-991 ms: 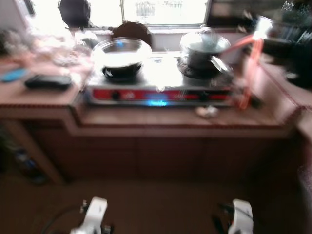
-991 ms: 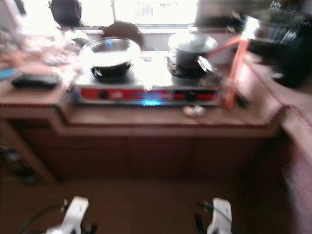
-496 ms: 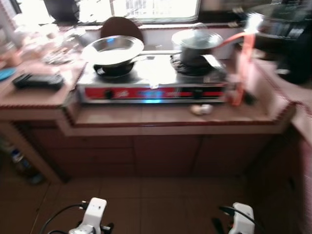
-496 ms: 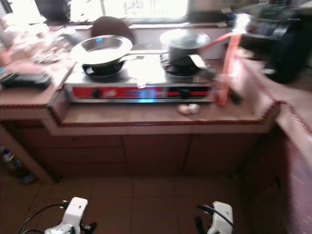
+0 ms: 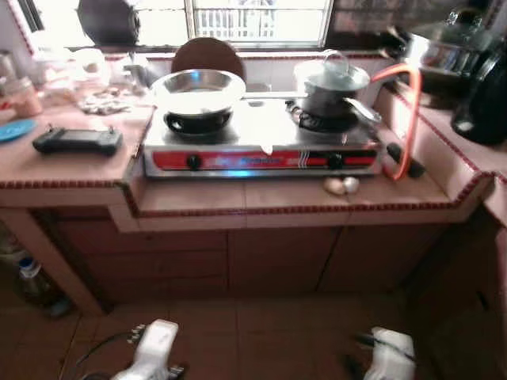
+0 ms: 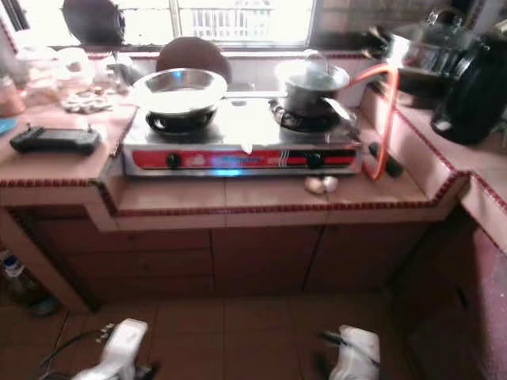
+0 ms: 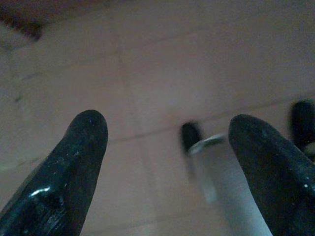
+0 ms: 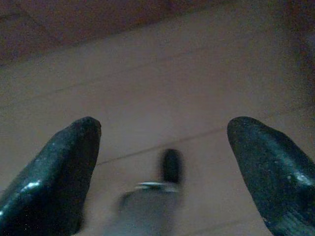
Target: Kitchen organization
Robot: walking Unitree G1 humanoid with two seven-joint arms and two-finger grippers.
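A two-burner steel stove [image 5: 261, 146] with a red front sits on the tiled counter [image 5: 285, 194]. On its left burner rests a steel pan [image 5: 198, 89]; a lidded pot [image 5: 333, 83] stands on the right burner. Two garlic bulbs [image 5: 341, 185] lie in front of the stove. Both arms hang low over the floor. My left gripper [image 7: 167, 147] is open above the floor tiles. My right gripper [image 8: 165, 147] is open too, with nothing between its fingers.
An orange gas hose [image 5: 405, 119] curves off the stove's right side. A black controller [image 5: 78, 140] and a blue plate [image 5: 12, 130] lie on the left counter. A black kettle [image 5: 485, 103] and a lidded steel pot [image 5: 444, 43] stand at right. Bottles [image 5: 28, 273] stand under the left counter.
The camera has shifted and the view has sharpened. Both arms still hang low and nothing on the counter has moved.
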